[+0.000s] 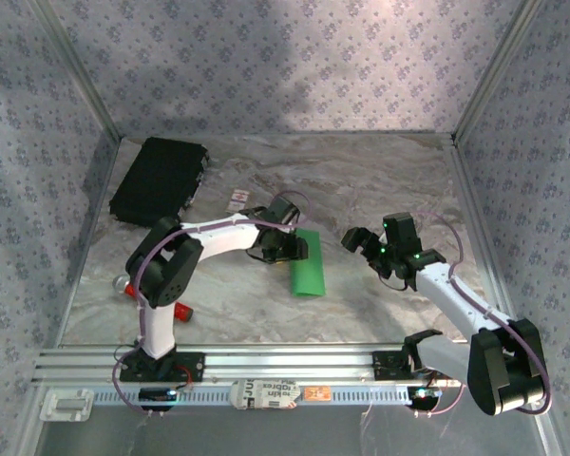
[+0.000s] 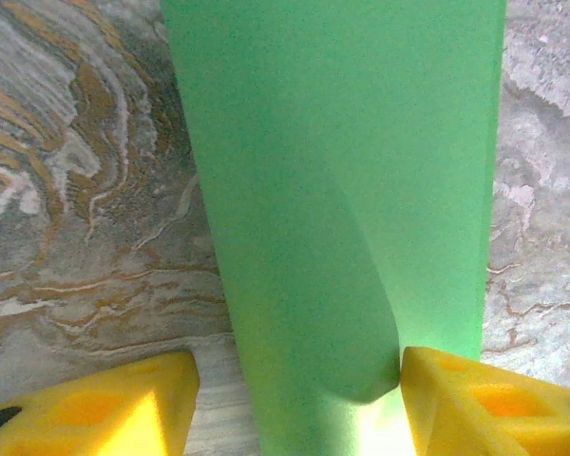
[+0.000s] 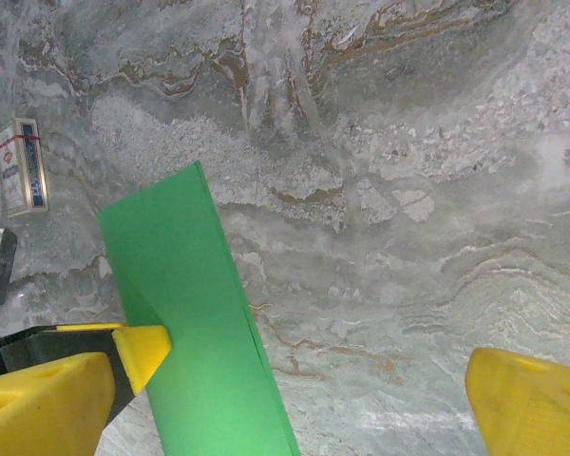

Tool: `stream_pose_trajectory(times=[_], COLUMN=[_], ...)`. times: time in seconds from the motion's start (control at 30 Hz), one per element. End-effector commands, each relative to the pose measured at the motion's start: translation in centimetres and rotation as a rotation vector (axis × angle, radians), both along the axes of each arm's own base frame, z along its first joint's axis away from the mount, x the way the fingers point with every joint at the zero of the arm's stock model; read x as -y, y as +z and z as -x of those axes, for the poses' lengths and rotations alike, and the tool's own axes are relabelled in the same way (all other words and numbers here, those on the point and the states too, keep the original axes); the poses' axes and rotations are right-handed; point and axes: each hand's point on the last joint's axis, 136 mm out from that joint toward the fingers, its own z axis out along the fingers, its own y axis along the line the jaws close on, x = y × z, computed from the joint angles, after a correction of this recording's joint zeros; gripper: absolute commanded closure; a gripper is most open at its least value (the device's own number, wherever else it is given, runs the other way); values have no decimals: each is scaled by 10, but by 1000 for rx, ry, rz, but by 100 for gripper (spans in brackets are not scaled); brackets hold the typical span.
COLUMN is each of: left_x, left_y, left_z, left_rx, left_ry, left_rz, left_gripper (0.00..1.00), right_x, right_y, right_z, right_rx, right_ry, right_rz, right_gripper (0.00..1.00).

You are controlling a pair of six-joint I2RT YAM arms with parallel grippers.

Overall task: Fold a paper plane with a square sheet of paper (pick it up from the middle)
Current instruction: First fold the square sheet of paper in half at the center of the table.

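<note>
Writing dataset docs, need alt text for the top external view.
A folded strip of bright green paper lies on the marbled table, the left gripper at its left edge, the open right gripper apart to its right. A black case sits far left.

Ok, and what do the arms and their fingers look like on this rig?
The left arm and right arm match: white links between bulky black joint housings, with a thin purplish cable looping along each. The right wrist carries small green lights. The left fingers and right fingers are blocky bright yellow wedges.
</note>
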Motion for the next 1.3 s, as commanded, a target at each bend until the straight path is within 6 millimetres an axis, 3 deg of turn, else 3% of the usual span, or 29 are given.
stream_pose_trajectory(times=[0.0,1.27], left_x=[-17,-33], left_y=[-27,-56], left_z=[8,19], left_rx=[-41,-85], left_ry=[3,33], left_rz=[-118,-232], left_gripper=[40,39], right_x=[-3,-2], right_y=[3,1], right_z=[0,1], right_rx=[3,-10], right_ry=[27,28], right_rz=[11,21], right_gripper=[3,3])
